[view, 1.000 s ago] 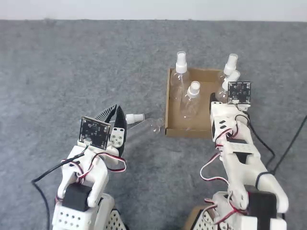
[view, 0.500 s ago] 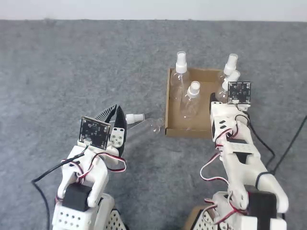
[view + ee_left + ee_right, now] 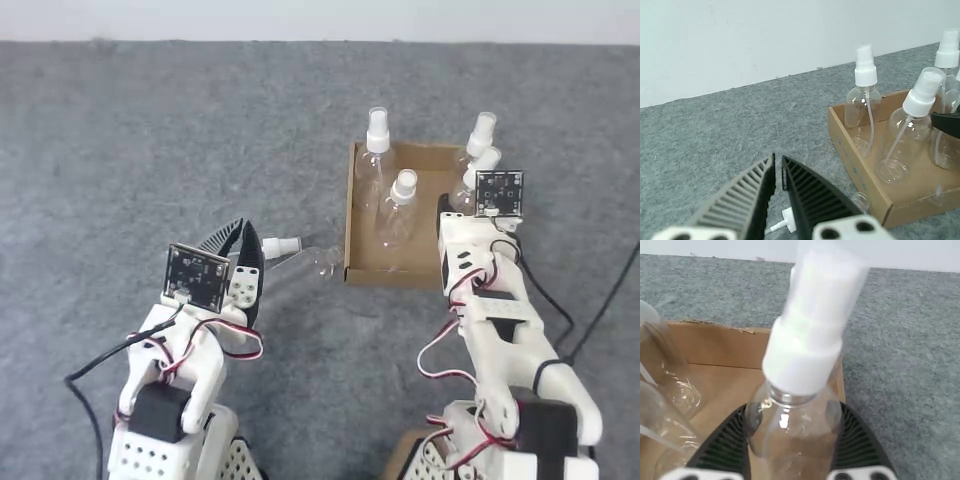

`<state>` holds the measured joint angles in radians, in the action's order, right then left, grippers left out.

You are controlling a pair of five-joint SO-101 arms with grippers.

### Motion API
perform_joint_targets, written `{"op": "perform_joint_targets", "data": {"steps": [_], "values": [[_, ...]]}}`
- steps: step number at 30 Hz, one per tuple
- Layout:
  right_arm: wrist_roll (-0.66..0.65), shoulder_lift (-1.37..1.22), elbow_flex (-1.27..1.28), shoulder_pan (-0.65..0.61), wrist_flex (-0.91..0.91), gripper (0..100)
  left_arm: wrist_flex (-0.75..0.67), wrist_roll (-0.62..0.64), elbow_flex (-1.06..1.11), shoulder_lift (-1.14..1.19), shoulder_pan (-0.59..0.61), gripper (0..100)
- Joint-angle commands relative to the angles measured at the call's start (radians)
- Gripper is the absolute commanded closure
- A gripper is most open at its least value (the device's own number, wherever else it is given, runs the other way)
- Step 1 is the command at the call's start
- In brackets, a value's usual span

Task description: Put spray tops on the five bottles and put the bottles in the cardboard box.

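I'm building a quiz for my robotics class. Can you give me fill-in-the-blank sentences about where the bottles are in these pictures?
1. The cardboard box holds ____ upright bottles.
2. The fifth bottle lies on its ____ on the table, outside the box.
3. The right gripper has its jaws around a held bottle whose spray top is ____.

Missing words: four; side; white.

Clear bottles (image 3: 378, 165) with white spray tops (image 3: 404, 184), plain brown cardboard box (image 3: 350, 230), fuzzy speckled grey table (image 3: 150, 130). Left tool (image 3: 778, 172) and right tool (image 3: 790, 435) are black and ribbed, arms (image 3: 500, 330) white, wires (image 3: 455, 290) red, white, black.
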<state>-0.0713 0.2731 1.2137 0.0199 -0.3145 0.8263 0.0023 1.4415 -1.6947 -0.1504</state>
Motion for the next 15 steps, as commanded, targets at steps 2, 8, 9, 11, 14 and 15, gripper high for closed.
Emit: {"op": "perform_joint_targets", "data": {"steps": [2, 8, 9, 11, 14, 15], "values": [[-0.014, 0.01, -0.031, 0.002, -0.022, 92.8, -0.026, -0.011, -0.007, -0.002, 0.006, 99], [-0.014, 0.01, -0.031, 0.002, -0.022, 85.4, -0.028, -0.011, -0.007, -0.002, 0.006, 99], [-0.014, 0.01, -0.031, 0.002, -0.022, 85.4, -0.028, -0.011, -0.007, -0.002, 0.006, 99], [-0.017, 0.01, -0.031, 0.002, -0.022, 85.3, -0.028, -0.011, -0.007, -0.002, 0.006, 99], [-0.018, 0.01, -0.031, 0.002, -0.022, 85.3, -0.028, -0.011, -0.007, -0.002, 0.006, 99], [-0.017, 0.01, -0.031, 0.002, -0.022, 85.3, -0.028, -0.011, -0.007, -0.002, 0.006, 99]]}}
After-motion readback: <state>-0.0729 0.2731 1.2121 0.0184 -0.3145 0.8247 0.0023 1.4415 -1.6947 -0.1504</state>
